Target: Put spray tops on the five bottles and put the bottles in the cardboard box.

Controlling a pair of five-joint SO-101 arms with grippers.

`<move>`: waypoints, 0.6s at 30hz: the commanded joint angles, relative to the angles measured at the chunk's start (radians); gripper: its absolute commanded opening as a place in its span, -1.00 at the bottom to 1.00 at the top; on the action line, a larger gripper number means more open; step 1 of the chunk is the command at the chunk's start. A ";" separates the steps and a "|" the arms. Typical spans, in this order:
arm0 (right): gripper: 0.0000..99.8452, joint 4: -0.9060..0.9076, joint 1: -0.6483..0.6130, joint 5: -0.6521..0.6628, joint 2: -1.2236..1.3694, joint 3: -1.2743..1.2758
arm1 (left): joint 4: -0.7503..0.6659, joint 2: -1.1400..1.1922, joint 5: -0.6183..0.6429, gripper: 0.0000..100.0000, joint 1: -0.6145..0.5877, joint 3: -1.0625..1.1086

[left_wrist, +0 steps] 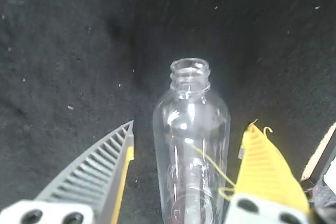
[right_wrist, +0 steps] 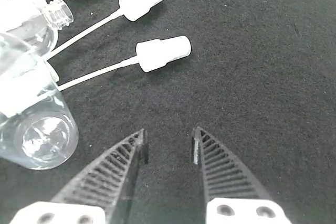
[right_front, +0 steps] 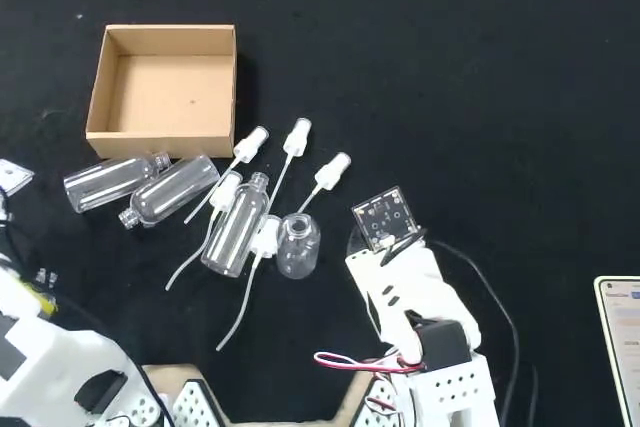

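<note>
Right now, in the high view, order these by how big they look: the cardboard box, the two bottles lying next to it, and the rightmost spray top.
1. cardboard box, clearly largest.
2. left bottle and right bottle: they look about alike, so I won't rank them.
3. spray top, smallest.

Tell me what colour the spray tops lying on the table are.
White. The spray tops show best in the right wrist view.
</note>
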 commanded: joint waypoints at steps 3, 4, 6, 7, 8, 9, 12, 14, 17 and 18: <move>-0.71 0.003 -0.009 0.008 -0.096 -0.008 | -0.095 -0.015 -0.120 -0.38 -0.010 0.104; -0.71 0.003 -0.009 0.008 -0.096 -0.008 | -0.121 -0.015 -0.120 -0.38 -0.012 0.124; -0.71 0.003 -0.009 0.008 -0.096 -0.008 | -0.166 -0.015 -0.120 -0.38 -0.016 0.156; -0.71 0.003 -0.009 0.008 -0.096 -0.008 | -0.183 -0.015 -0.120 -0.38 -0.018 0.170; -0.71 0.003 -0.009 0.008 -0.096 -0.008 | -0.195 -0.015 -0.120 -0.38 -0.019 0.179; -0.71 0.003 -0.009 0.008 -0.096 -0.008 | -0.196 -0.015 -0.120 -0.38 -0.019 0.182; -0.71 0.003 -0.009 0.008 -0.096 -0.008 | -0.195 -0.015 -0.120 -0.38 -0.016 0.182; -0.71 0.003 -0.009 0.008 -0.096 -0.008 | -0.193 -0.017 -0.120 -0.47 -0.012 0.180; -0.71 0.003 -0.009 0.008 -0.096 -0.008 | -0.192 -0.025 -0.120 -0.73 -0.002 0.179; -0.71 0.003 -0.009 0.008 -0.096 -0.008 | -0.181 -0.038 -0.120 -0.81 -0.001 0.180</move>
